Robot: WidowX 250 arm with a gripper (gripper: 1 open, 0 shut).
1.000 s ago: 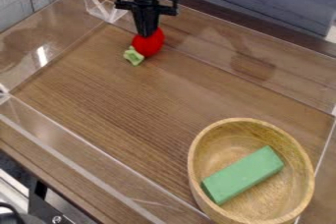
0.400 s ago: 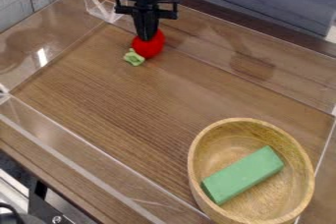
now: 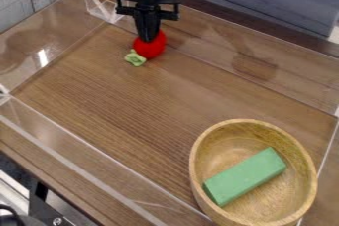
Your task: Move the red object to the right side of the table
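Note:
The red object [image 3: 150, 45], a small rounded toy with a light green leafy end [image 3: 134, 58], rests on the brown wood-grain table [image 3: 146, 121] at its far left. My gripper [image 3: 151, 34] hangs straight down over it. The dark fingers are closed on the toy's top, and their tips are partly hidden by its red body. The toy still looks to be touching the tabletop.
A round light wooden bowl [image 3: 209, 186] stands at the near right with a green rectangular block [image 3: 245, 177] lying in it. Low clear acrylic walls [image 3: 47, 42] edge the table on all sides. Bare wood lies between the toy and the bowl.

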